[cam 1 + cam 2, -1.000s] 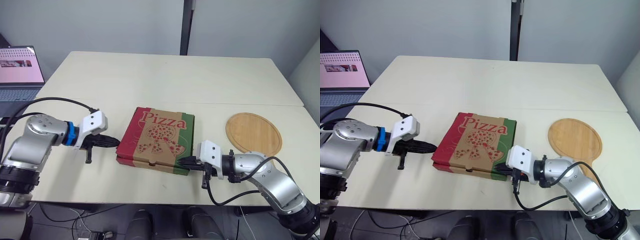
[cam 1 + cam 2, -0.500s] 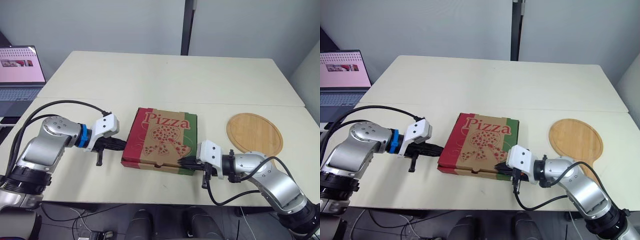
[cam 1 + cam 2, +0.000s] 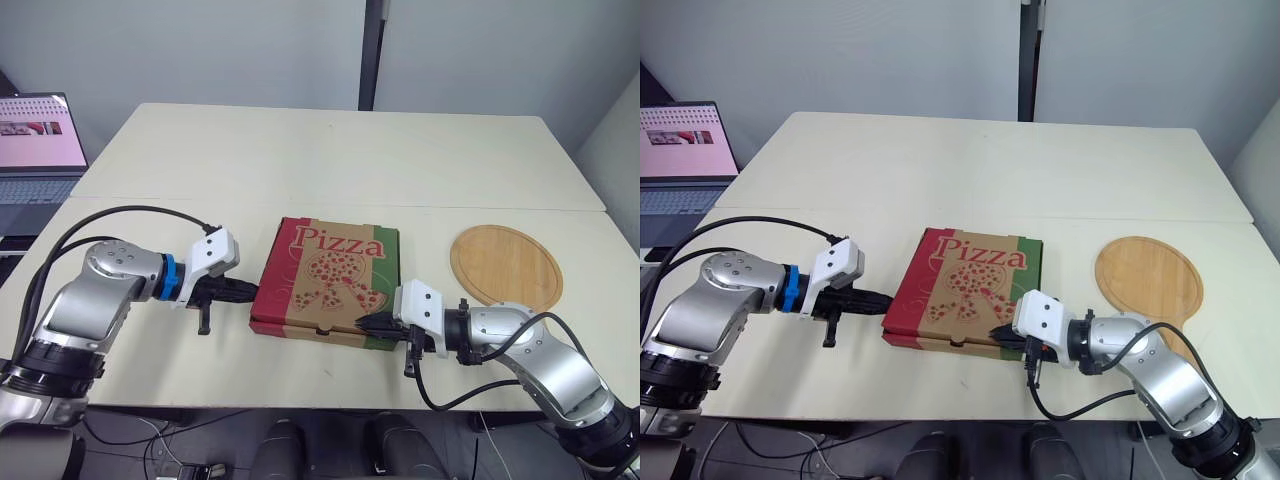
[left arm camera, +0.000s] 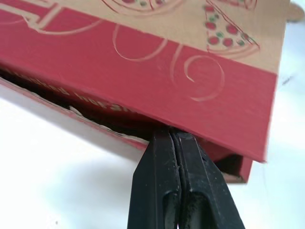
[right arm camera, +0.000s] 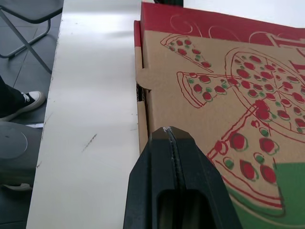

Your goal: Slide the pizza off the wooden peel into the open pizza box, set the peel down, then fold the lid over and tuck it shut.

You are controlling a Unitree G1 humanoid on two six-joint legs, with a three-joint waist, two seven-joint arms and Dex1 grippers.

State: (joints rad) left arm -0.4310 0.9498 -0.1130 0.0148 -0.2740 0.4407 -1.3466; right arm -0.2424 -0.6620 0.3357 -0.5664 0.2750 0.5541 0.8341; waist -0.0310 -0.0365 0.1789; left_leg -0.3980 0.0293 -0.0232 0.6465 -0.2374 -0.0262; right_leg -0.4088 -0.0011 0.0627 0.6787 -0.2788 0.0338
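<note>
pizza box (image 3: 330, 278): shut, flat on the table (image 3: 330, 160), front centre, turned a bit askew to the table edge
lid (image 5: 224, 81): folded down over the box; on the robot's left side a dark gap shows under its red side flap, so not fully seated there
left gripper (image 4: 174, 136): fingers pressed together, nothing between them; tips at the lower edge of the red side flap, right at the dark gap, on the box's left side
right gripper (image 5: 170, 131): fingers pressed together, holding nothing; tips at the box's near right corner by the green stripe, over the front edge of the lid; can't tell if actually touching
box vs grippers: box sits between the two, one on each side
peel (image 3: 505, 266): round wooden board, lying flat and bare on the table to the right of the box, apart from it and from the right gripper
writing: "Pizza" in red script across the far part of the lid; below it a printed pizza with slices pulled away, red band on one side, green on the other
front tab: small cardboard tab sticks out at the lid's front edge, in the right wrist view
laptop (image 3: 38, 150): open, off the table's left end; screen text too small to read
</note>
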